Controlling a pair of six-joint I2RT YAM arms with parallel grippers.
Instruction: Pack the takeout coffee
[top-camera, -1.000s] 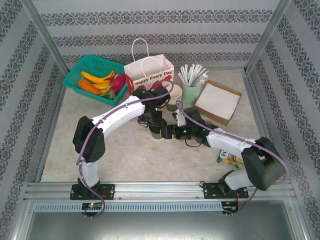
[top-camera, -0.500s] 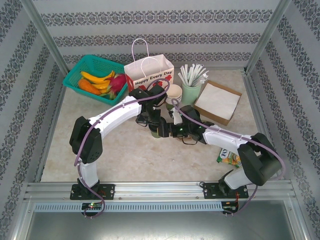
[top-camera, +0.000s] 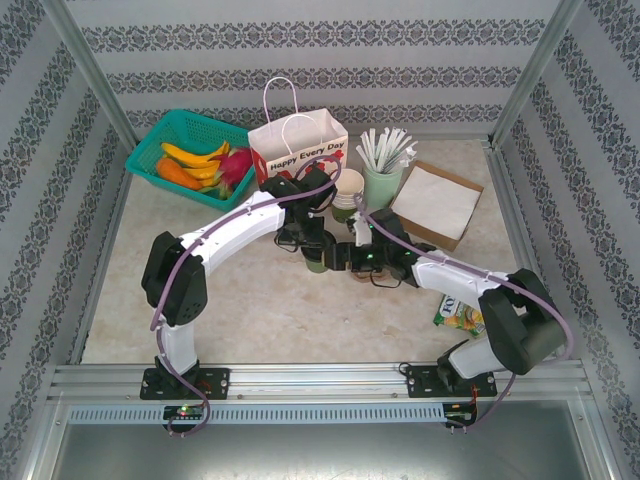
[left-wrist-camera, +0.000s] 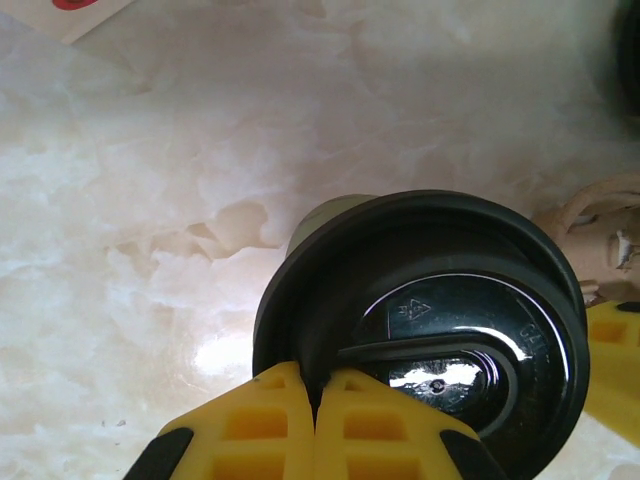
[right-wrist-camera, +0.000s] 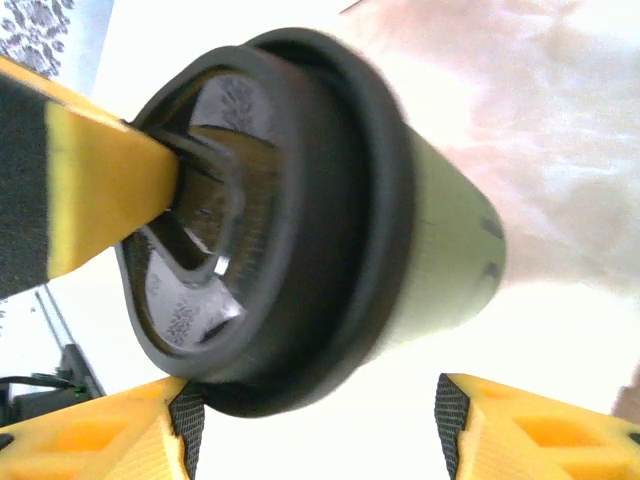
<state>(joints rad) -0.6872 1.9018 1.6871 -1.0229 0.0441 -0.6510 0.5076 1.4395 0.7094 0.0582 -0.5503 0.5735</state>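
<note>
Left jaws pinch the cup by its lid rim near the middle of the surface while right jaws are beside it, part open, so work on the lid seems in hand; next, right draws away from the cup, which stays standing on the table.

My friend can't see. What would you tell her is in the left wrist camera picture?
The left gripper, its yellow fingers shut together, pinches the rim of the black lid on a coffee cup, seen from above over a pale marbled table.
</note>
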